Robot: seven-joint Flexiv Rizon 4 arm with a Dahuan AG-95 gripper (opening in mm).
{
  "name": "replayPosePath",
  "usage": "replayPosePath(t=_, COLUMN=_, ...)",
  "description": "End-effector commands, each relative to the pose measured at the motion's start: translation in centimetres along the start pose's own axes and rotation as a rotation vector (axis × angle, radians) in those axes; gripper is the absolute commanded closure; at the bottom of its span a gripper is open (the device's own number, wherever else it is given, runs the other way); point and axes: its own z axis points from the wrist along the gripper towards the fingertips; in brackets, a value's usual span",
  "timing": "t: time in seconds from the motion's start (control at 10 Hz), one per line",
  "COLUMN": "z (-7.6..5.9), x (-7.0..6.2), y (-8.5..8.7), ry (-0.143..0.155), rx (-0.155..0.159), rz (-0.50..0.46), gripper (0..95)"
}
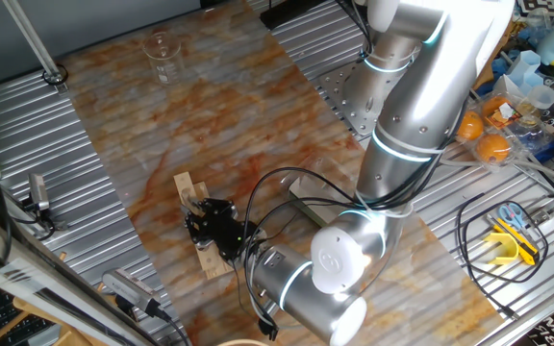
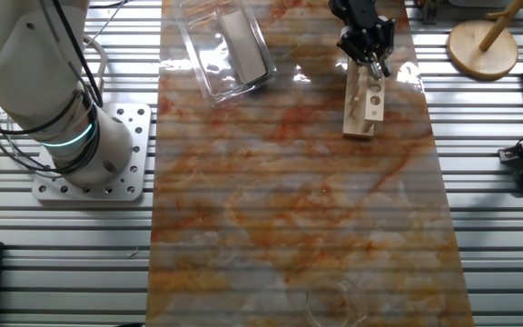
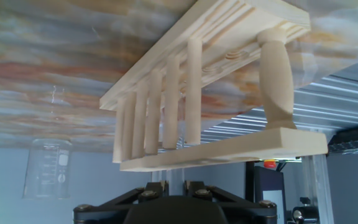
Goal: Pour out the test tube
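while the gripper (image 1: 198, 213) sits low over the wooden rack (image 2: 363, 102) at one end of the counter (image 2: 289, 200), the main risk is a blind grasp: the test tube itself is not clearly resolved in any view. judged location is in the rack at the end under the jaws, where the hand view shows a faint vertical glassy edge (image 3: 165, 158) just above the jaws. whether the jaws are released or clenched on it cannot be told; the fingertips are small in both fixed views and cut off in the hand view.

possible failures, as judgement:
- rack is light and unfixed; a lift off the tube's axis could drag or tip it.
- thin clear glass could slip or crack if pinched off-centre.
- the beaker (image 1: 162, 56) stands well apart at the far end of the counter, so a long carry could spill contents early if the tube tilts.

tube appearance: transparent, nearly invisible against the marbled surface; contents and fill level not discernible.
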Motion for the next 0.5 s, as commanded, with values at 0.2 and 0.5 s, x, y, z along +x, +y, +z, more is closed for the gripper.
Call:
replayPosePath(t=0.2, z=0.01, x=0.0, y=0.01, ry=-0.001, rx=0.001, rz=-0.002, gripper=76.0)
replayPosePath(t=0.5, z=-0.14, x=0.44, y=-0.14, ry=0.0, rx=0.001, rz=-0.012, gripper=76.0)
